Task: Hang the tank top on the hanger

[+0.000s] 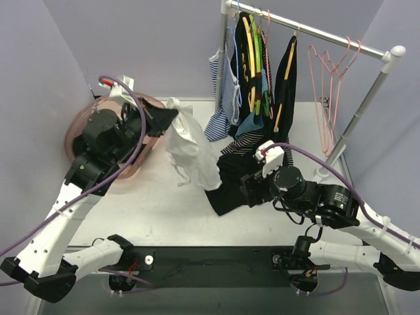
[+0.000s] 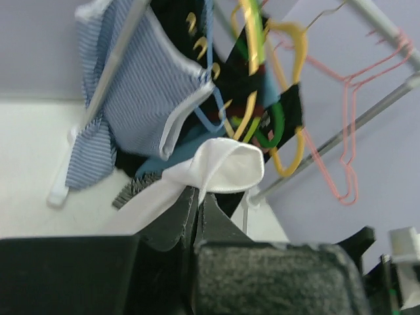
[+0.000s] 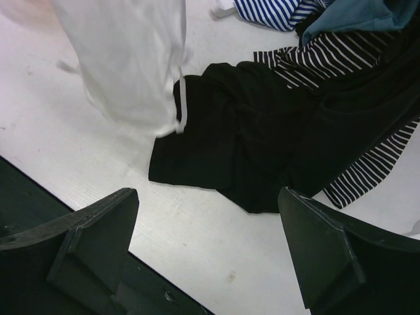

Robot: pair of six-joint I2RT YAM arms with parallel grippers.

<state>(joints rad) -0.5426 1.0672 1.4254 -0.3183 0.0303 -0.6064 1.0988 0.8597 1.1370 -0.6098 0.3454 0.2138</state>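
Note:
The white tank top (image 1: 188,149) hangs from my left gripper (image 1: 172,117), which is shut on its upper edge and holds it above the table. In the left wrist view the white cloth (image 2: 226,167) bunches out above the closed left gripper (image 2: 198,197). Its lower part shows in the right wrist view (image 3: 131,65), its hem hanging above the table. Pale-pink hangers (image 1: 330,79) hang on the right part of the rail and show in the left wrist view (image 2: 348,131). My right gripper (image 1: 252,187) is open and empty, well above the table (image 3: 210,249), beside the black garment (image 3: 249,131).
The clothes rack rail (image 1: 315,31) carries a blue-and-white striped top (image 1: 220,105), dark garments, and yellow and green hangers (image 1: 252,46). The black garment (image 1: 230,180) trails onto the table. A pink translucent tub (image 1: 79,131) sits at the left behind my left arm.

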